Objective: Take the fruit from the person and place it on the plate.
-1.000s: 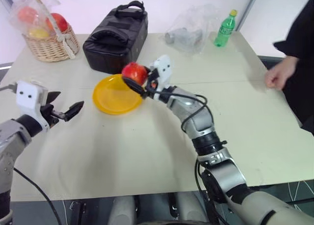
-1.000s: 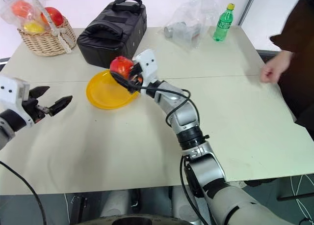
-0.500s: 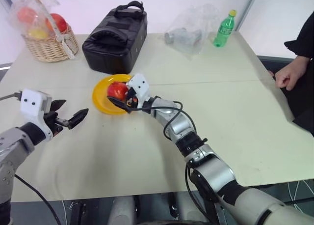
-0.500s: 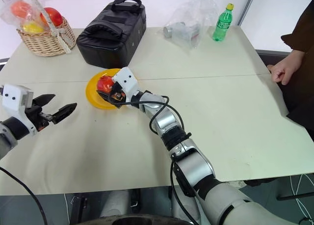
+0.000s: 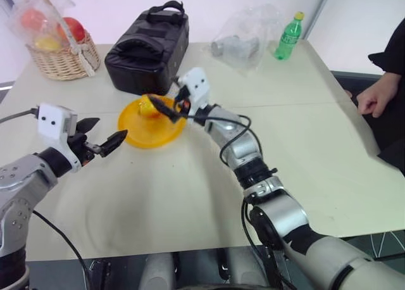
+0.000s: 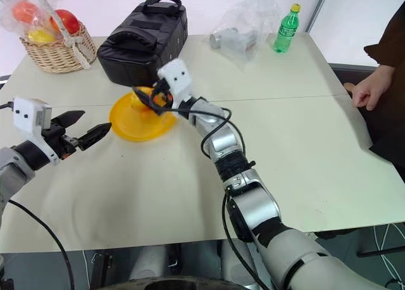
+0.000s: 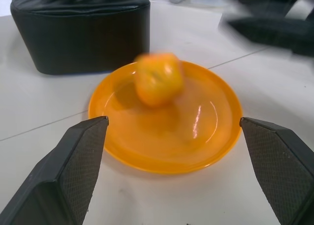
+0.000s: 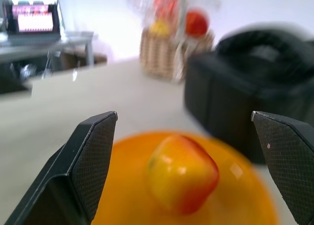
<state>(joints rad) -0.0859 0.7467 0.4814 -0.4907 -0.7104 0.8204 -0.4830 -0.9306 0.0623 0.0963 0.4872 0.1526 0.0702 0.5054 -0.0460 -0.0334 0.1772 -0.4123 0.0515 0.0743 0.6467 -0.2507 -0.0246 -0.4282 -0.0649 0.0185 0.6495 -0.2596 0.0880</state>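
Fruit (image 7: 158,78) sits on the plate (image 7: 216,131), free of both grippers. Right gripper (image 5: 166,106) hovers just above with jaws wide; left gripper (image 5: 101,138) waits released nearby. Risks: fruit rolling off the shallow rim, or a retreating finger nudging it.

A pale beige desk (image 5: 190,195) carries everything. A round yellow-orange plate (image 5: 152,126) lies near its middle. Behind the plate stands a black zippered bag (image 5: 147,48). A woven wicker basket (image 5: 62,59) sits at the far left corner. Toward the far right, a crumpled clear plastic bag (image 5: 243,31) lies beside an upright green bottle (image 5: 288,37) with a yellow cap.
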